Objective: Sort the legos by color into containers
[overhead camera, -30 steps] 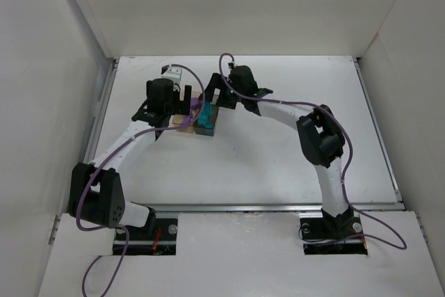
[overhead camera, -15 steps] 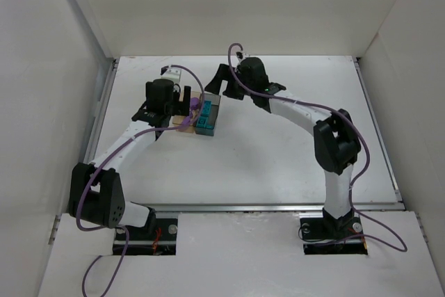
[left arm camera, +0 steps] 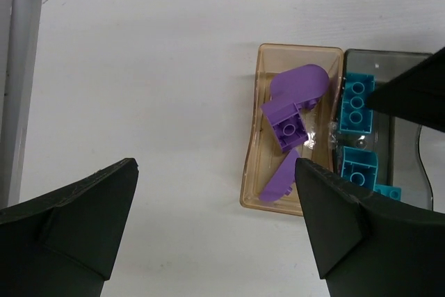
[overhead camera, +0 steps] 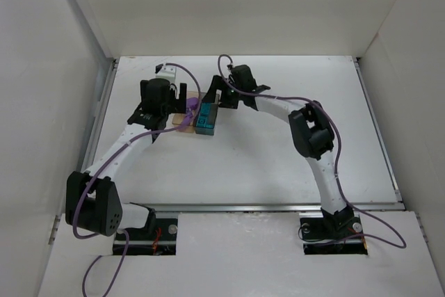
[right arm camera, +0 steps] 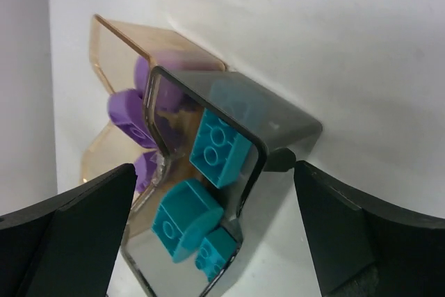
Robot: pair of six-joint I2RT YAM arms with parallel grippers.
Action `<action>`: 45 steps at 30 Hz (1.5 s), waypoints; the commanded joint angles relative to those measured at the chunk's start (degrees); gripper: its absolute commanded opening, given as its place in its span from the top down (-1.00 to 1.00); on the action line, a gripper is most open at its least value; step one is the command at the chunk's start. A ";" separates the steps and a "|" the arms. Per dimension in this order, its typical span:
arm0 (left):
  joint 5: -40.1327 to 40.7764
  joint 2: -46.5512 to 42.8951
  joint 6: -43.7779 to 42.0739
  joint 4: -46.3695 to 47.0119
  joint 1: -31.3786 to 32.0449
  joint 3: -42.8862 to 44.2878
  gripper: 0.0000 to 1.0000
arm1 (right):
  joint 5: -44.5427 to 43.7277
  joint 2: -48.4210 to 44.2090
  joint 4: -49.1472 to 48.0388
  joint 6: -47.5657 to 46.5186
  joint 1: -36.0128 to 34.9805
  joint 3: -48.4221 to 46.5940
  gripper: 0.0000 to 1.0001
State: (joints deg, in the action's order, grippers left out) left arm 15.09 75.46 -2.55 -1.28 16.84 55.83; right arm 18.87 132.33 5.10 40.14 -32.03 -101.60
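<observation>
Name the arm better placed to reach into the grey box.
Right. The grey box with its teal bricks sits between the open fingers of the right gripper. The left gripper is nearer the amber box.

I see glossy, translucent plastic on the amber container and the smoky grey container. The purple legos and teal legos look like smooth opaque plastic. The white table is matt.
</observation>
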 commanded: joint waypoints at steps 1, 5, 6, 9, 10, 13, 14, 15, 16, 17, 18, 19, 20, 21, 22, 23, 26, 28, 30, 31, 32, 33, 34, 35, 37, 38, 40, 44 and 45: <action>0.55 -1.72 0.26 0.75 -0.41 -0.81 -0.89 | 4.41 2.12 -2.99 -2.26 -0.14 -7.55 -1.00; 0.55 -1.72 0.26 0.75 -0.93 -0.81 -0.89 | 5.21 3.98 -2.99 -2.26 0.39 -9.58 -1.00; 0.55 -1.72 0.26 0.75 -0.93 -0.81 -0.89 | 5.73 3.99 -2.99 -2.26 0.39 -9.58 -1.00; 0.55 -1.72 0.26 1.28 -0.93 -1.34 -0.89 | 5.13 2.85 -2.99 -1.03 0.39 -8.09 -1.00; 0.55 -1.72 0.26 1.28 -0.93 -1.34 -0.89 | 4.16 2.15 -2.99 -0.25 0.91 -7.30 -1.00; 0.55 -1.72 0.26 1.28 -0.93 -1.34 -0.89 | -1.26 -3.03 -2.99 -0.24 1.61 -2.48 -1.00; 0.55 -1.72 0.26 1.28 -0.93 -1.34 -0.89 | -3.56 -5.13 -2.99 -0.24 2.14 1.45 -1.00; 0.55 -1.72 0.26 1.28 -0.93 -1.34 -0.89 | -5.93 -10.11 -2.99 -0.24 2.15 3.50 -1.00; 0.55 -2.24 0.26 0.76 -0.93 -1.34 -0.89 | -10.48 -15.65 -3.69 -2.24 2.84 7.61 -1.00; 0.55 -2.25 0.26 0.75 -0.93 -1.34 -0.89 | -12.44 -15.70 -4.31 -2.26 2.85 7.65 -1.00; 0.55 -2.25 0.78 0.75 -0.93 -1.34 -0.89 | -14.28 -18.66 -4.83 -3.30 3.46 11.65 -1.00; 1.07 -2.77 0.79 0.75 -0.93 -1.34 -0.89 | -15.78 -24.43 -5.36 -5.23 3.99 13.60 -1.00; 1.08 -2.78 0.79 0.75 -0.93 -1.34 -0.89 | -17.80 -27.27 -5.37 -6.12 5.56 17.02 -1.00; 1.78 -2.78 0.79 0.75 -0.93 -1.34 -0.89 | -17.82 -30.00 -5.37 -6.82 6.71 18.88 -1.00; 1.78 -3.30 1.31 0.75 -0.93 -2.12 -0.89 | -18.51 -35.60 -5.37 -7.53 8.20 20.98 -1.00; 3.78 -3.82 2.19 1.62 -0.93 -2.74 -0.91 | -18.52 -38.52 -5.37 -7.53 9.87 23.27 -1.00; 8.44 -5.32 3.07 3.65 -1.54 -5.99 -0.91 | -22.11 -51.75 -4.58 -8.84 18.21 33.11 -1.00; 11.35 -5.85 3.07 6.09 -1.55 -9.50 -0.91 | -30.00 -59.34 -2.91 -9.81 24.10 39.60 -1.00; 16.34 -7.86 0.89 8.65 -2.24 -12.58 -0.91 | -38.51 -70.77 -1.68 -13.06 26.14 43.31 -1.00; 17.68 -8.40 0.18 9.88 -2.25 -15.20 -0.94 | -48.31 -74.29 -1.68 -14.11 26.14 45.16 -1.00; 18.73 -8.40 -0.44 11.37 -2.86 -16.18 -0.94 | -52.32 -77.63 -1.68 -15.26 26.14 48.48 -1.00; 19.70 -9.10 -0.44 11.39 -3.39 -16.89 -0.96 | -55.67 -83.32 -1.68 -18.05 26.14 49.82 -1.00; 20.41 -9.71 -0.44 12.00 -4.61 -17.42 -0.96 | -58.48 -85.73 -1.68 -20.60 26.14 50.88 -1.00; 20.42 -10.24 -0.44 12.00 -5.41 -17.43 -0.96 | -58.51 -87.84 -1.68 -23.33 26.14 52.54 -1.00; 20.42 -11.73 -0.44 12.00 -6.99 -17.43 -0.96 | -56.94 -92.33 0.86 -28.53 26.14 53.09 -1.00; 20.42 -12.26 -0.44 12.00 -8.30 -17.95 -0.96 | -54.93 -93.21 1.83 -29.06 26.14 53.87 -1.00; 20.42 -14.19 -0.44 12.52 -9.54 -18.82 -0.96 | -54.29 -94.53 2.54 -29.07 26.14 56.33 -1.00; 20.42 -16.74 0.17 13.23 -10.86 -22.52 -0.96 | -53.15 -95.24 6.22 -26.61 26.14 57.92 -1.00; 20.42 -16.75 0.70 12.71 -10.86 -22.52 -0.96 | -53.85 -94.46 7.37 -25.56 26.14 57.14 -1.00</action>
State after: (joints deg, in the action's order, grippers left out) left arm 34.17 60.20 -2.63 9.50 6.17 35.07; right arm -33.71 37.06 7.92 14.52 -5.32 -44.25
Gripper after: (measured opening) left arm 0.978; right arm 0.999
